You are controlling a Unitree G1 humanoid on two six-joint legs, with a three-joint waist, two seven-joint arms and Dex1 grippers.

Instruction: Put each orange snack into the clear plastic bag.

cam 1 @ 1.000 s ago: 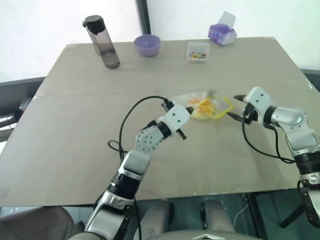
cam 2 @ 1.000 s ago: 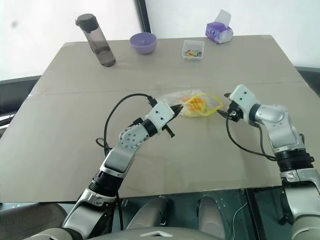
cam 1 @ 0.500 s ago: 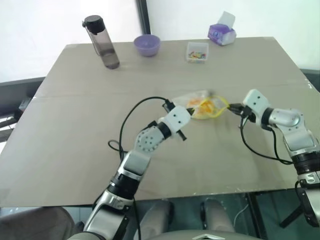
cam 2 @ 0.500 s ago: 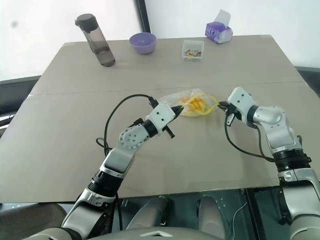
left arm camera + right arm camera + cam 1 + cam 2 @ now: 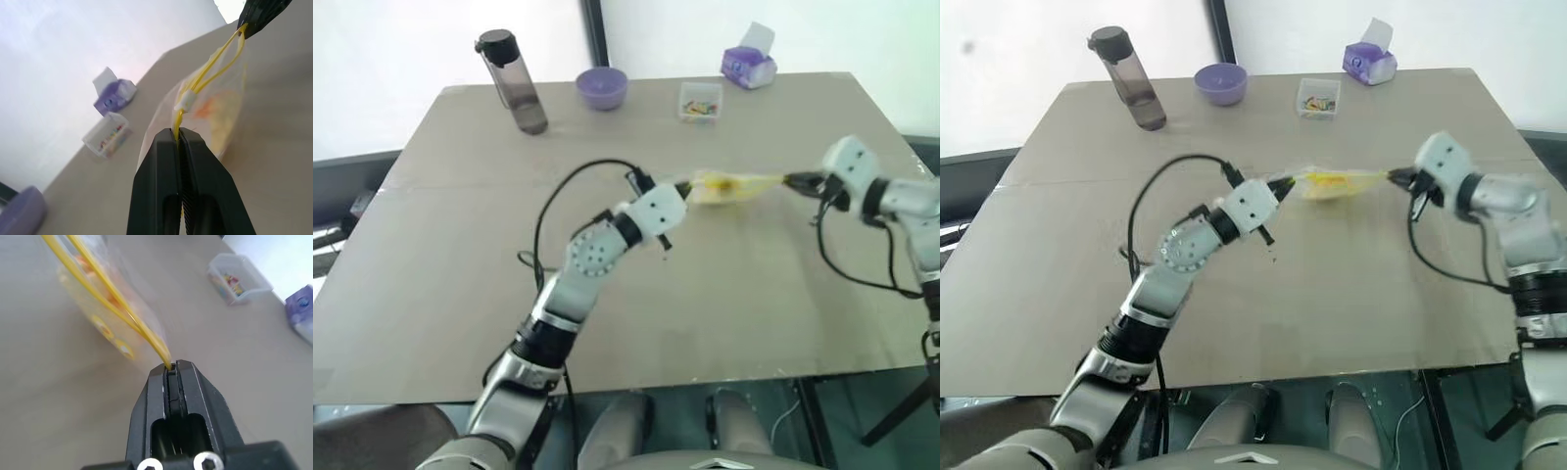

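Note:
The clear plastic bag hangs above the table, stretched taut between both grippers. Its yellow seal strip runs from one gripper to the other. My left gripper is shut on the strip's left end, seen close up in the left wrist view. My right gripper is shut on the right end, with the strip pinched between its fingertips in the right wrist view. An orange snack shows as an orange-yellow shape inside the bag; how many lie in there I cannot tell.
Along the table's far edge stand a dark drinking bottle, a purple bowl, a small clear box of coloured bits and a purple tissue pack. The tan table stretches wide under the bag.
My right gripper shut on the bag's right end. Both grippers then rose, lifting the bag off the table and pulling it taut.

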